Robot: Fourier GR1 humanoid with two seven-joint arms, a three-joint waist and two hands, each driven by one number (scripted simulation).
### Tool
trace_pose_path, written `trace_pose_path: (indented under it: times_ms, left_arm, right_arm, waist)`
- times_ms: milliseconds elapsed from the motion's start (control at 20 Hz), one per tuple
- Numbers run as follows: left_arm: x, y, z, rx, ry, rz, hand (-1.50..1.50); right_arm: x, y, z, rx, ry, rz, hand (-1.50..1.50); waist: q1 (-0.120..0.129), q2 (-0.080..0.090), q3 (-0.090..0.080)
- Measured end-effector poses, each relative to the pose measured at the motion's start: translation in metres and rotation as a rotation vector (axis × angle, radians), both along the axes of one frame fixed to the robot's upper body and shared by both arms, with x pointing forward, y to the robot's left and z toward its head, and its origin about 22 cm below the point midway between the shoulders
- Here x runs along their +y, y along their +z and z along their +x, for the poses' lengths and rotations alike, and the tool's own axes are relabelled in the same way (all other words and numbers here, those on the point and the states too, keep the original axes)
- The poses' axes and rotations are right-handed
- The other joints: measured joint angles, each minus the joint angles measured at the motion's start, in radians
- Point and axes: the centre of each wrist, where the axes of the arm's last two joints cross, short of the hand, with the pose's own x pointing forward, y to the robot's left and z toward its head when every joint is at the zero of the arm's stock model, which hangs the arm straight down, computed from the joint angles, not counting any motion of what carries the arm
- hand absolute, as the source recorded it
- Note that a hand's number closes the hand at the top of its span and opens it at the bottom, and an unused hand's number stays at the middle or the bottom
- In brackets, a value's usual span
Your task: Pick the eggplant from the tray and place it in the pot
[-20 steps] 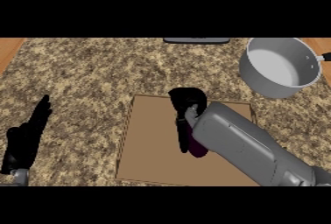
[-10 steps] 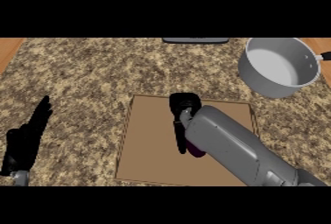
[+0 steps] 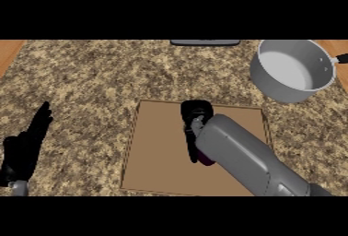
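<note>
The brown tray lies flat in the middle of the counter. My right hand is down on it, with the grey forearm coming in from the lower right. Its fingers curl down along the eggplant. Only a thin purple sliver of the eggplant shows beside the wrist; the rest is hidden under the hand and forearm. The grey pot stands at the back right, and nothing shows inside it. My left hand rests open at the left edge, fingers up.
The pot's handle sticks out toward the right edge. A dark flat object lies at the back edge of the speckled counter. Bare wood shows at both far corners.
My right hand has shifted slightly left and lower over the eggplant, and its forearm now covers more of the purple body. The left hand has stayed still.
</note>
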Motion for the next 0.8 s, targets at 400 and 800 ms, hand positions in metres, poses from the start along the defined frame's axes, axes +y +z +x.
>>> trace_pose_path:
  times_ms: [400, 800]
  left_arm:
    - [0.005, 0.001, 0.003, 0.0, -0.01, -0.002, 0.0]
    - [0.001, 0.004, 0.001, 0.001, -0.006, -0.006, 0.0]
  right_arm:
    - [-0.005, -0.009, -0.001, -0.012, 0.062, -0.03, 1.5]
    - [-0.003, -0.008, 0.0, -0.047, 0.073, -0.037, 1.5]
  waist:
    - [0.001, -0.011, -0.003]
    - [-0.001, -0.013, -0.004]
